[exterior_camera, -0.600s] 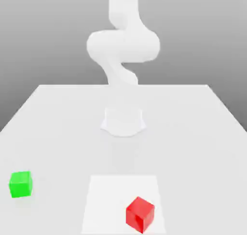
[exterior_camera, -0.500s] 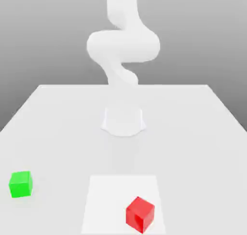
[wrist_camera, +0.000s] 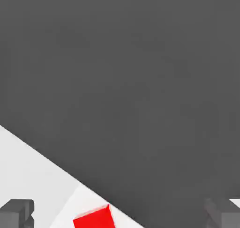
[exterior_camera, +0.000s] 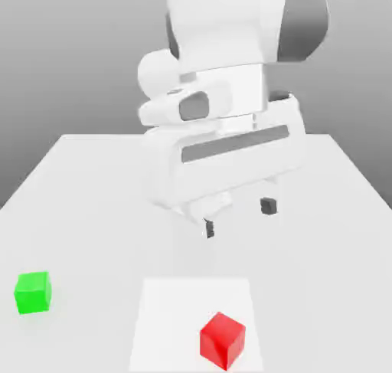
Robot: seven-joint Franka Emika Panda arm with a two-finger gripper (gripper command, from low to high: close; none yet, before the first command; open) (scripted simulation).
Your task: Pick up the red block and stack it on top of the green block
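Observation:
The red block point(exterior_camera: 223, 339) is a small glossy cube resting on a lighter square patch near the table's front edge. It also appears in the hand view point(wrist_camera: 94, 219), between the two dark fingertips point(wrist_camera: 17, 212). The green block point(exterior_camera: 33, 292) sits on the table at the exterior view's left, well apart from the red one. My gripper point(exterior_camera: 237, 217) hangs open above the table's middle, behind and above the red block, with nothing between its fingers.
The white table point(exterior_camera: 92, 203) stretches back to a far edge under a grey backdrop. The arm's large white hand and wrist point(exterior_camera: 226, 134) loom over the table's centre. A lighter square patch point(exterior_camera: 168, 318) marks the front middle.
The hand has swung forward and down into the exterior view, now hanging over the table's middle where only the arm's upright body stood before. Both blocks stay put.

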